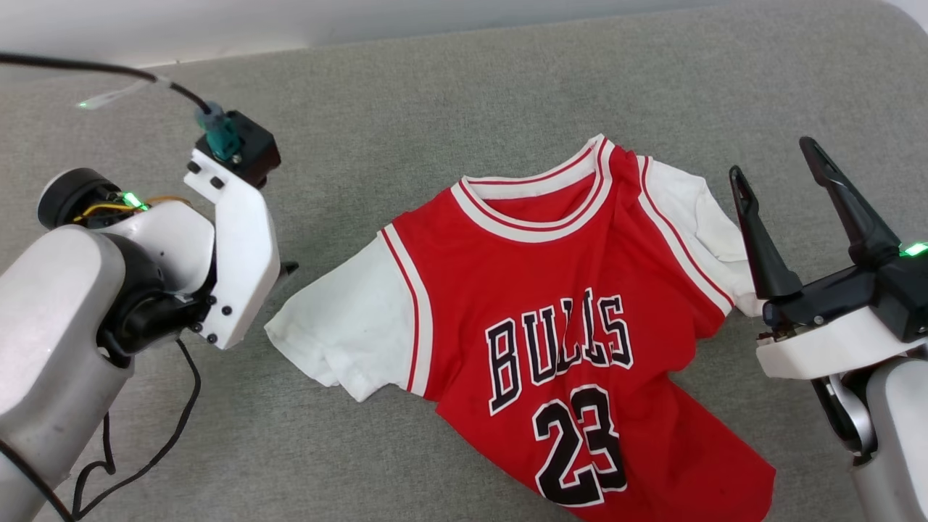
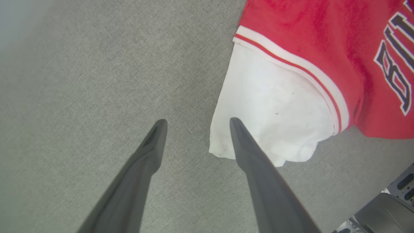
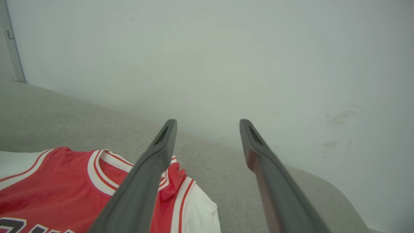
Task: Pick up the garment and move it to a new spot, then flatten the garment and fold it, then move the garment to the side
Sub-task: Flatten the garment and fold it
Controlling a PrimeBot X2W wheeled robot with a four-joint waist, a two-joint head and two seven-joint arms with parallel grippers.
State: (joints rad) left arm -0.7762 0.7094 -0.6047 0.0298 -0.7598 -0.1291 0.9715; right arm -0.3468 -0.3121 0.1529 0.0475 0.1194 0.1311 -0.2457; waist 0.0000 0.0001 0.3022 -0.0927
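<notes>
One red garment (image 1: 565, 312), white-sleeved, lettered BULLS 23, lies rumpled on the grey table (image 1: 435, 94). Bare surface spreads left and beyond its collar. The left claw (image 2: 195, 121) and right claw (image 1: 772, 158) gape empty beside its sleeves.

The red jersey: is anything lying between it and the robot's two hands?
Nothing visible does. The open left hand hangs by one white sleeve of the jersey, the open right hand by the other, over grey cloth.
</notes>
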